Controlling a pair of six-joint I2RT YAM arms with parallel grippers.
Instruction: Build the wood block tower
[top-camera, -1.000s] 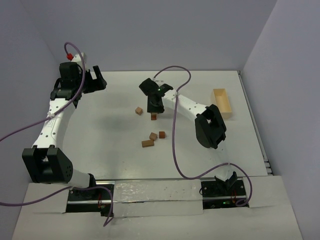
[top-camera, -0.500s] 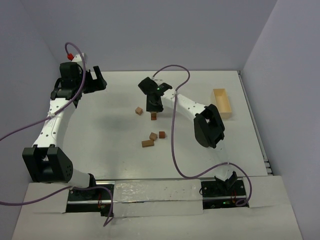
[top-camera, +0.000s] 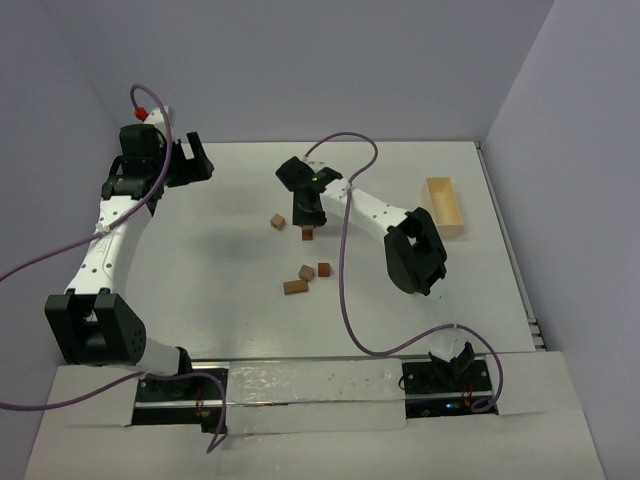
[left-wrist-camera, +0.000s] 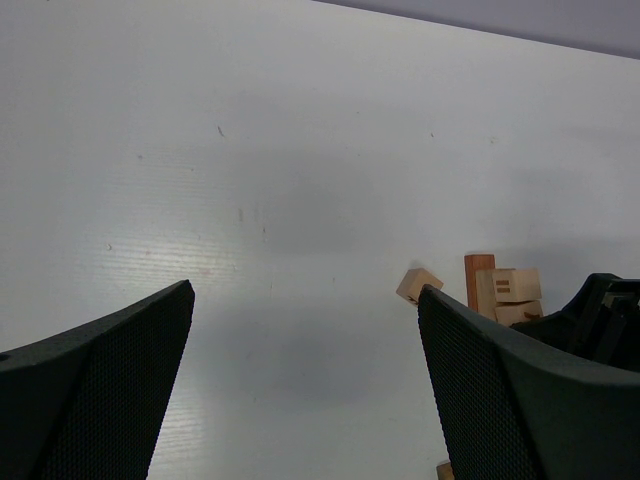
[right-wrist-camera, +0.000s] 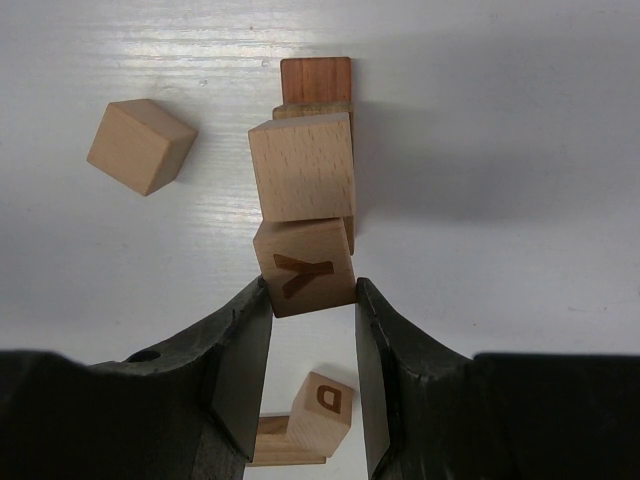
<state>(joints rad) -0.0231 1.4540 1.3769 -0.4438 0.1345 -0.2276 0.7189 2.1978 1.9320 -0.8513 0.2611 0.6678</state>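
The tower (right-wrist-camera: 302, 165) is a short column: a tan cube on top of a reddish-brown block (right-wrist-camera: 316, 80). My right gripper (right-wrist-camera: 310, 300) is shut on a tan cube marked Y (right-wrist-camera: 305, 265), pinched at the fingertips right beside the tower's top cube. Seen from above, the right gripper (top-camera: 308, 205) hangs over the tower (top-camera: 308, 234). Loose wood blocks lie around it: a tan cube (right-wrist-camera: 140, 146), a cube marked D (right-wrist-camera: 320, 412) and a flat bar (right-wrist-camera: 285, 442). My left gripper (left-wrist-camera: 305, 400) is open and empty at the far left (top-camera: 190, 160). Its view shows the tower (left-wrist-camera: 500, 295) at the right.
A pale wooden tray (top-camera: 446, 205) stands at the right side of the table. Three loose blocks (top-camera: 307, 272) (top-camera: 324, 269) (top-camera: 295, 287) lie in front of the tower and one cube (top-camera: 278, 222) lies to its left. The right arm's purple cable (top-camera: 345, 290) loops over the table.
The right arm has shifted slightly left with the Y cube still in its grip. The left arm has not moved.
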